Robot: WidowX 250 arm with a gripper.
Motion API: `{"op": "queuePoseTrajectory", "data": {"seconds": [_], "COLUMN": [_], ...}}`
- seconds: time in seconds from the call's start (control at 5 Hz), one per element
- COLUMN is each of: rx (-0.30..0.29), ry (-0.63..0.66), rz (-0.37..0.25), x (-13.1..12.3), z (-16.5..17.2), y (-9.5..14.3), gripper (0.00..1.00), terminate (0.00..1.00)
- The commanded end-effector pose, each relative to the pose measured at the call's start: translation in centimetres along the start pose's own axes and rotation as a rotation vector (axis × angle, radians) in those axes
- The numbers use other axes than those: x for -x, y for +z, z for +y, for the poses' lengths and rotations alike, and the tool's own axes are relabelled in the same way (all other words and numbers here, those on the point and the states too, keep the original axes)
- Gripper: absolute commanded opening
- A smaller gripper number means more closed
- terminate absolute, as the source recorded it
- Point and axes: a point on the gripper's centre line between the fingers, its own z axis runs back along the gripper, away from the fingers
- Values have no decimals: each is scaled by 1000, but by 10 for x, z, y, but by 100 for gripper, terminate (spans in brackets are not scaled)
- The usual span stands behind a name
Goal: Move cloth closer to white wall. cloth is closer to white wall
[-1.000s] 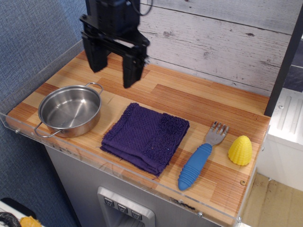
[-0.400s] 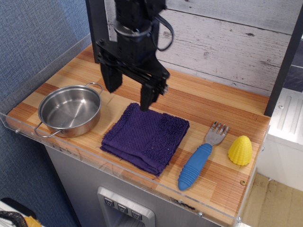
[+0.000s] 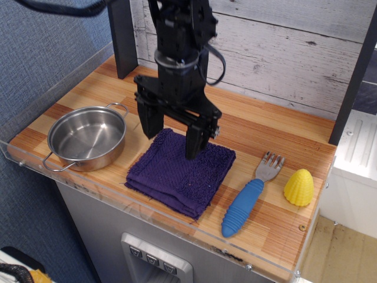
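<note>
One raised camera at the near side looks down across the wooden counter (image 3: 259,127) toward the white wall (image 3: 283,53).

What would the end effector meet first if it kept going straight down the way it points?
Most likely the purple cloth: the open end effector points down over its far edge. One finger may land on the wooden counter beside it; depth is unclear.

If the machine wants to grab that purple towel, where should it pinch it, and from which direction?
Probably from straight above, at the cloth's far edge, nearest the white wall. The cloth lies flat and folded, so only a pinch from the top can gather the layers. The open tool already hangs there, fingers spread over that edge.
</note>
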Motion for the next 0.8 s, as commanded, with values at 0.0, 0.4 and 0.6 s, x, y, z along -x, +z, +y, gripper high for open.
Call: {"op": "queuePoseTrajectory", "data": {"seconds": [0.0, 0.4, 0.6], "rx": [13, -107, -103], "ry": [-12, -23, -13], "rz": [-15, -130, -121], "x": [-10, -17, -19], "z": [0, 0, -1], "y": [-4, -16, -28], "gripper": [100, 100, 100], "terminate": [0, 0, 0]}}
